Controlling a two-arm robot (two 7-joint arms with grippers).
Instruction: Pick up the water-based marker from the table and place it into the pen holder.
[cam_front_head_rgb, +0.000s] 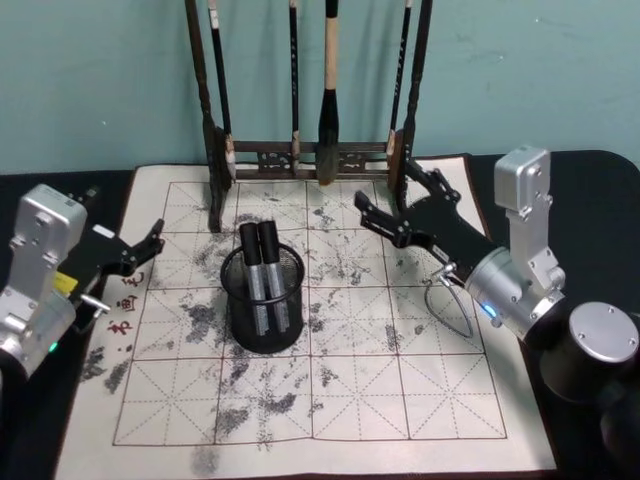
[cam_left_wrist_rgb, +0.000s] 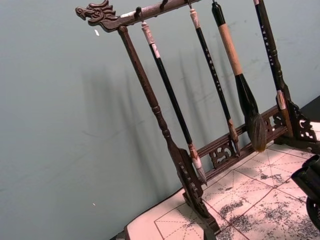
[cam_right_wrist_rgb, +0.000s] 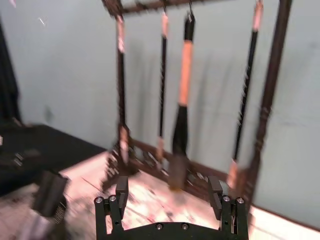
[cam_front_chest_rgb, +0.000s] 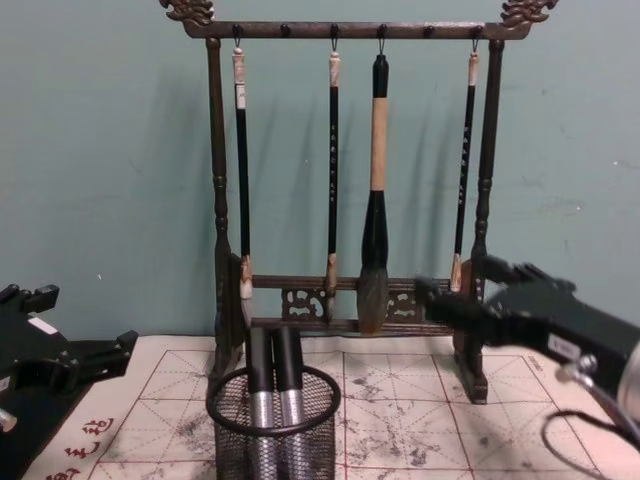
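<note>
Two markers (cam_front_head_rgb: 258, 262) stand upright in the pen holder (cam_front_head_rgb: 263, 300), the black mesh cup near the middle of the calligraphy mat (cam_front_head_rgb: 400, 400), so I judge the placing step done and only the retreat left. The right hand (cam_front_head_rgb: 385, 212) hangs above the mat at about two o'clock from the cup, fingers spread and holding nothing; its next move calls for drawing back without clipping the brush rack (cam_front_chest_rgb: 350, 150) at twelve o'clock. The left hand (cam_front_head_rgb: 150, 245) waits at nine o'clock over the mat's edge, also open and empty. The surface is dark under the ink-blotted gridded mat, and a plain teal wall (cam_front_head_rgb: 100, 80) stands close behind the rack's hanging brushes (cam_front_chest_rgb: 375, 200).
</note>
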